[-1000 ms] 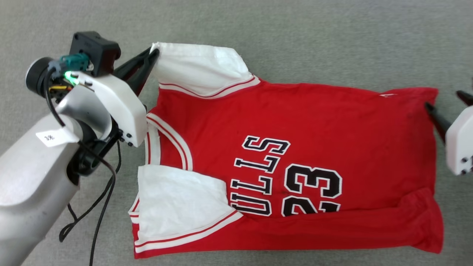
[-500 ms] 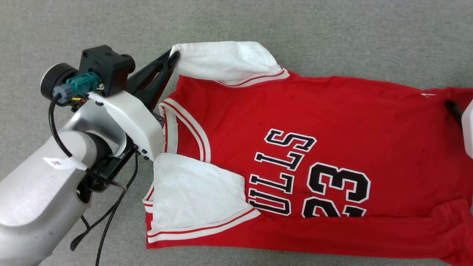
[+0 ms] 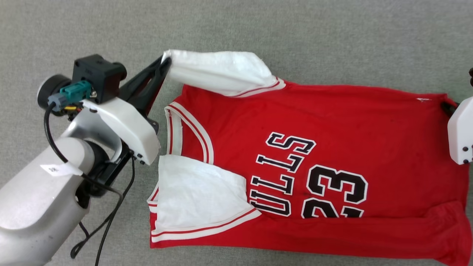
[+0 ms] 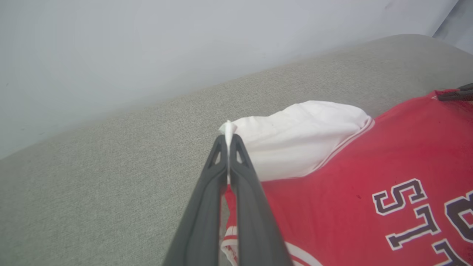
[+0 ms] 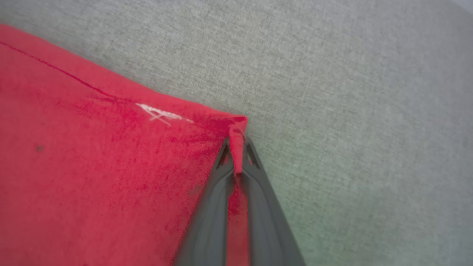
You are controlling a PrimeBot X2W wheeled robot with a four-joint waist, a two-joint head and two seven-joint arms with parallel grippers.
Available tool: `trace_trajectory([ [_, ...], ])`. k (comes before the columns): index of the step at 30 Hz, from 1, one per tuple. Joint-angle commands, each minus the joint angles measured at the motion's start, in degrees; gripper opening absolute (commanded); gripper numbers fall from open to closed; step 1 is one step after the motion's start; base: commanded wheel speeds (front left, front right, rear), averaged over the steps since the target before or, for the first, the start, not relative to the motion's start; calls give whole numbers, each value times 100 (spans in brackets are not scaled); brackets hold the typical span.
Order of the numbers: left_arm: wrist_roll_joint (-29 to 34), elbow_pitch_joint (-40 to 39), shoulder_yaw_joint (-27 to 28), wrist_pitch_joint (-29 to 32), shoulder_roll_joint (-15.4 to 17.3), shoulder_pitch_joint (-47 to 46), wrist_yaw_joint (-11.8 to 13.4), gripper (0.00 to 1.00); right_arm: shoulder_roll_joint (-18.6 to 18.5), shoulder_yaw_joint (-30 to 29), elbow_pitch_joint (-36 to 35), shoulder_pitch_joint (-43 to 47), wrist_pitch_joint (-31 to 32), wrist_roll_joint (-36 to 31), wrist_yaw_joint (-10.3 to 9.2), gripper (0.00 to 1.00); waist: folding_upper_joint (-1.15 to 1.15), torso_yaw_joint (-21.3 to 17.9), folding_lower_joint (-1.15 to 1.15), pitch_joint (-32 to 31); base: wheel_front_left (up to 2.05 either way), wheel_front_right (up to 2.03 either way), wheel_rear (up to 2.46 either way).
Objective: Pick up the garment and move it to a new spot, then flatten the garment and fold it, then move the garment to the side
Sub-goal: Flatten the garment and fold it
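Left wrist view: left gripper (image 4: 228, 138) clamped on a white sleeve (image 4: 295, 136) tip, and the right gripper (image 5: 236, 144) had bitten down on the red hem corner (image 5: 238, 123)!
Between them the shirt (image 3: 314, 122) lay print-up on the grey surface (image 3: 295, 26), its near edge folded over the lettering. Both bites looked thin, so a hard pull might well slip a corner free or drag that fold deeper. Wrist views showed cloth nipped between the fingers, where the head view had the right arm's casing in the way; the head view gave the whole shirt and the fold.
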Motion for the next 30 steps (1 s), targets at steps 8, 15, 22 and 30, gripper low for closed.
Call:
trace_trajectory([
  [8,-142,115,37,-183,13,409,138,0,205,-365,83,258,-608,205,-8,0,0,-150,0,-572,0,0,0],
  [15,-271,-14,-8,-266,91,941,350,0,413,-716,-114,876,-1005,459,-8,0,0,-158,0,-1073,0,0,0],
  [22,-552,-200,-6,-375,220,1649,523,0,605,-893,-479,1798,-1217,751,-8,0,0,-122,0,-1387,0,0,0],
  [30,-841,-322,-89,-478,427,2520,668,0,614,-907,-776,2609,-1231,1052,-8,0,0,-160,0,-1523,0,0,0],
])
